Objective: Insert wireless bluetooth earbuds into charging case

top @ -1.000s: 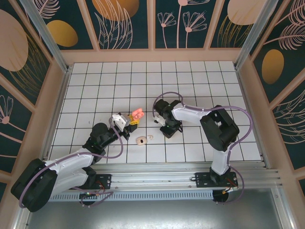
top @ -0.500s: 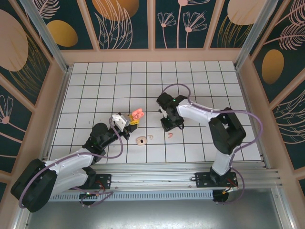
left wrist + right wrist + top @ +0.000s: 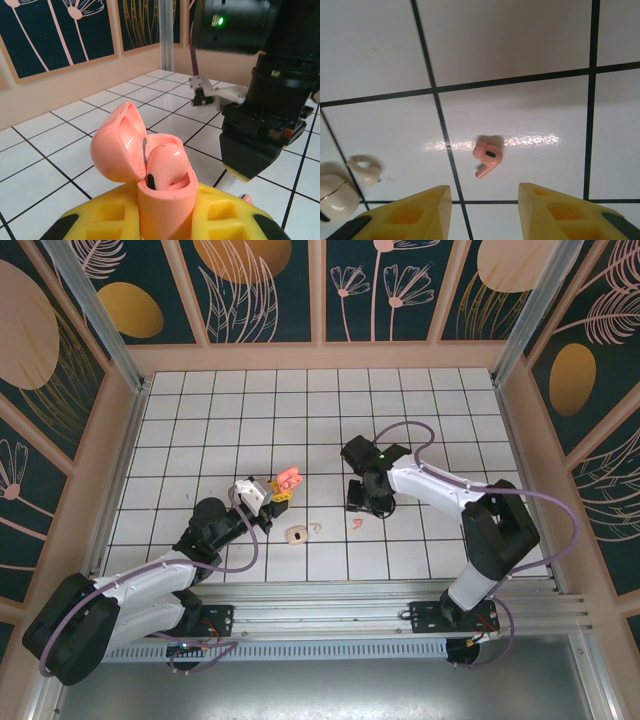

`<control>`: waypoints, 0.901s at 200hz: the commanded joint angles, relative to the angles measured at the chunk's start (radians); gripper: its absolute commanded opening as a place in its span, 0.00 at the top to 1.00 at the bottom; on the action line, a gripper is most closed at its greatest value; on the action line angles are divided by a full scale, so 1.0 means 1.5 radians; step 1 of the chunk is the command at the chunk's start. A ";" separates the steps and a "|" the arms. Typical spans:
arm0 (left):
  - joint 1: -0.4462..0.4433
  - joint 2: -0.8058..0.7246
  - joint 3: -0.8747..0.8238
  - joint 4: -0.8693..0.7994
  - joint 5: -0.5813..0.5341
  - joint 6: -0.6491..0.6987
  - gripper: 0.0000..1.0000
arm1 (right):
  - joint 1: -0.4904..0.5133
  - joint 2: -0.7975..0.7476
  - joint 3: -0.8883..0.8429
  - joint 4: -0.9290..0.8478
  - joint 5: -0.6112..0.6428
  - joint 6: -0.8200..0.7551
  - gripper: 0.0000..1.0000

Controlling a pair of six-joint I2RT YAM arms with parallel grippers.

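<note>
My left gripper (image 3: 165,222) is shut on a coral-pink charging case (image 3: 162,200), which stands upright with its lid (image 3: 117,145) open and one pink earbud (image 3: 165,162) seated inside. In the top view that case (image 3: 289,478) is left of centre. A second pink earbud (image 3: 487,156) lies loose on a white tile, stem pointing toward my right gripper (image 3: 484,192). That gripper is open, with nothing between its yellow fingers, and hovers just behind the bud. In the top view the right gripper (image 3: 365,502) is just above the loose earbud (image 3: 356,524).
A closed cream case (image 3: 297,534) and a cream earbud (image 3: 316,528) beside it lie on the tiles left of the pink bud; the right wrist view has them at its left edge, cream case (image 3: 335,197) and cream earbud (image 3: 364,167). Dark teal patterned walls with peach frames ring the table.
The right gripper has opened and risen, leaving the pink earbud on the tile. The left arm and its case have not moved.
</note>
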 commanded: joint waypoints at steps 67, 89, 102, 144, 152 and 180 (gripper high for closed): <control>-0.002 -0.013 0.003 0.015 0.003 0.007 0.98 | 0.003 0.101 -0.004 0.033 -0.023 0.014 0.61; -0.002 -0.012 0.003 0.017 0.003 0.007 0.98 | 0.004 0.111 -0.003 0.037 -0.024 0.012 0.62; -0.001 -0.011 0.002 0.017 0.003 0.008 0.98 | 0.004 0.111 -0.005 0.038 -0.022 0.012 0.64; -0.001 -0.006 0.005 0.020 0.005 0.006 0.98 | 0.006 0.110 -0.007 0.045 -0.016 0.009 0.70; -0.002 -0.006 0.005 0.019 0.005 0.007 0.98 | 0.008 0.109 -0.007 0.045 -0.013 0.009 0.71; -0.001 -0.008 0.005 0.017 0.006 0.007 0.98 | 0.009 0.114 -0.011 0.047 -0.014 0.004 0.72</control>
